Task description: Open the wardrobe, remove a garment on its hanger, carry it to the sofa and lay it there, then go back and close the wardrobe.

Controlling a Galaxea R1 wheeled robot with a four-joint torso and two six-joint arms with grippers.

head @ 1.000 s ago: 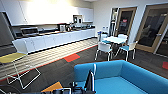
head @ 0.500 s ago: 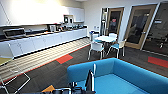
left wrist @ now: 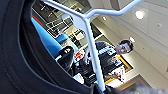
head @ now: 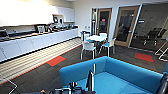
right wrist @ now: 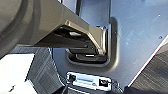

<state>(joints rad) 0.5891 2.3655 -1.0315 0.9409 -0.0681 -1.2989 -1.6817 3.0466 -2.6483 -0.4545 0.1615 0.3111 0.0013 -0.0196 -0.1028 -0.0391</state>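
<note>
The left wrist view does not show the fingers of the left arm, so I cannot tell whether they pinch anything, and the right wrist view settles nothing for the right arm either. In the left wrist view the hanger [left wrist: 87,27] rises close to the camera, its white stem running up to the spread shoulders, with the black garment [left wrist: 22,57] draped over it just beside the lens; beyond them a person stands under the ceiling lights. In the head view the sofa [head: 115,75] lies near and to the right, its blue back curving round the seat, and a dark upright part of the robot stands in front of it at the near edge. Farther off stand a small round table with white chairs [head: 88,47], and a long kitchen worktop [head: 37,40] runs along the left wall. The carrying step looks in hand. Laying the shirt down calls for closing on the seat and lowering the hanger flat.
</note>
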